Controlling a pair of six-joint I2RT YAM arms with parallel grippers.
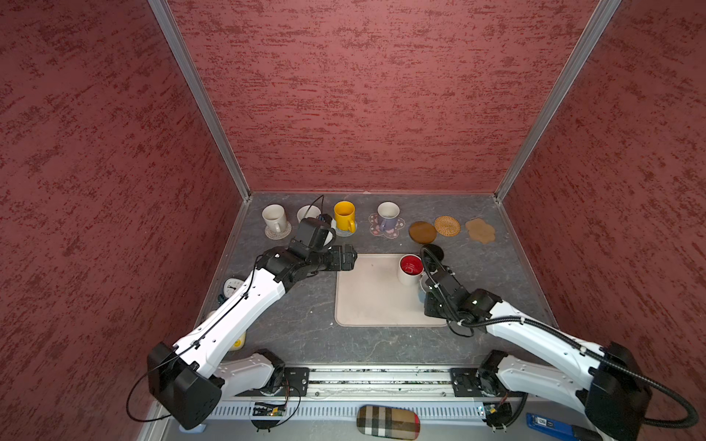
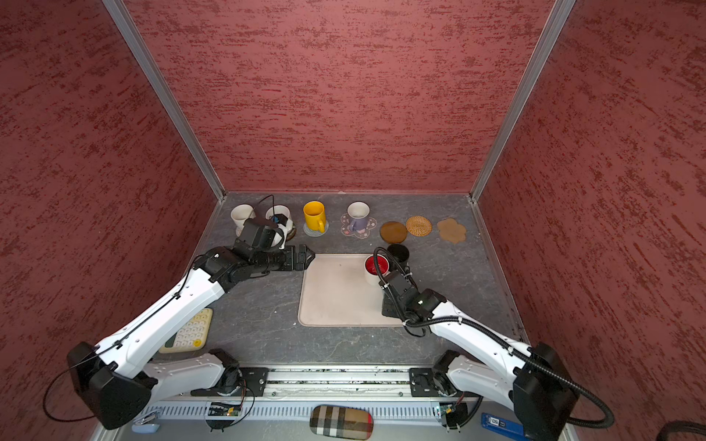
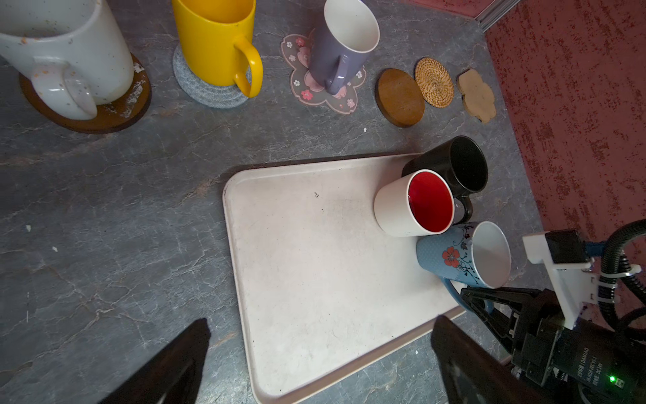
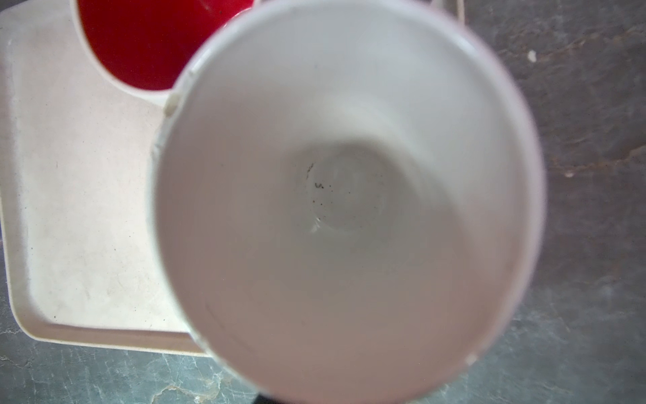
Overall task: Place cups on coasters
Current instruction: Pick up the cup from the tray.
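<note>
Since four cups along the back row already stand on coasters (two white cups (image 1: 274, 217), the yellow cup (image 3: 213, 42) and the lavender cup (image 3: 339, 56)), the step in hand looks like the fifth pick. Taking the back wall as 12 o'clock in the top views, the light blue cup (image 3: 451, 259) stands at the tray's (image 3: 314, 280) 3 o'clock edge. The red-lined cup (image 3: 412, 203) touches it at 11, and the black cup (image 3: 454, 168) is in the tray's 1 o'clock corner.

The right gripper (image 3: 477, 299) has its jaws clamped on the blue cup's handle. Whether the base has left the tray I cannot tell. The left gripper (image 1: 352, 260) hangs at the tray's 10 o'clock corner with its jaws spread wide, holding nothing.

Three coasters lie bare at about 1 o'clock from the tray: the brown disc (image 3: 400, 96), the rattan round (image 3: 434, 82) and the cork coaster (image 3: 477, 95).

The next move probably calls for a straight lift clear of the red-lined cup's rim. The cup then has to be carried past the black cup towards 12 and set down upright, centred on one bare coaster. A handle grip may let the cup swing, so a slow carry seems wise.
</note>
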